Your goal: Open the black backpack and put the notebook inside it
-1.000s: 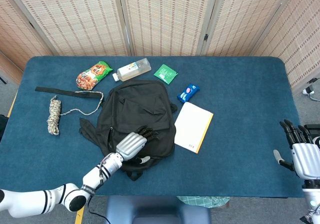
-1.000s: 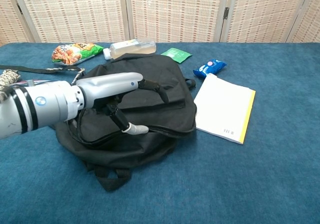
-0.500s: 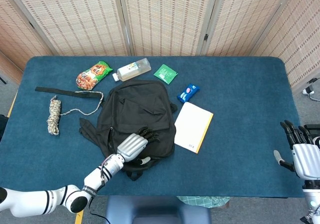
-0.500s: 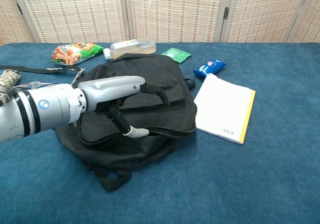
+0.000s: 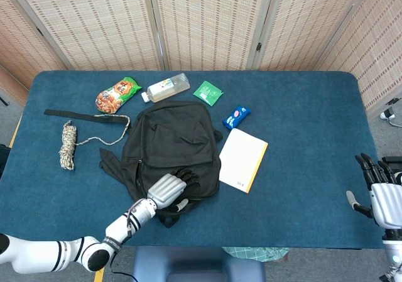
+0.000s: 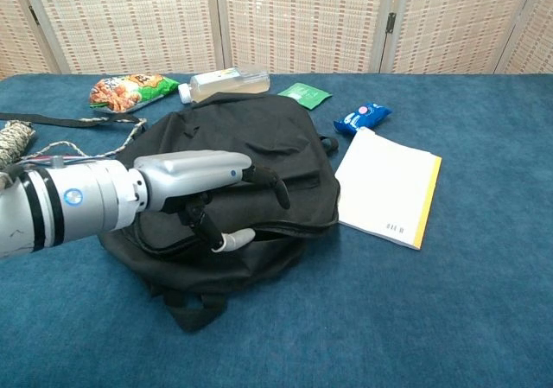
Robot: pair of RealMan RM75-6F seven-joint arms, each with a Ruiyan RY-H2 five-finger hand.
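Note:
The black backpack (image 5: 173, 141) lies flat mid-table, also shown in the chest view as the backpack (image 6: 259, 137). My left hand (image 5: 168, 189) rests on its near part. In the chest view the left hand (image 6: 194, 181) has its fingers bent down onto the fabric and its thumb at the zipper seam. Whether it grips the fabric I cannot tell. The notebook (image 5: 244, 159), white with a yellow edge, lies closed just right of the bag; the chest view shows the notebook (image 6: 389, 189) too. My right hand (image 5: 383, 197) hovers at the table's right edge, fingers apart and empty.
Behind the bag lie a snack bag (image 5: 116, 95), a plastic bottle (image 5: 166, 87), a green packet (image 5: 208, 93) and a blue packet (image 5: 237, 115). A coiled rope (image 5: 67, 144) and a black strap (image 5: 81, 113) lie to the left. Folding screens stand behind the table.
My left hand has slid a little toward the table's near edge and its fingers have come down with it. The right hand has barely moved.

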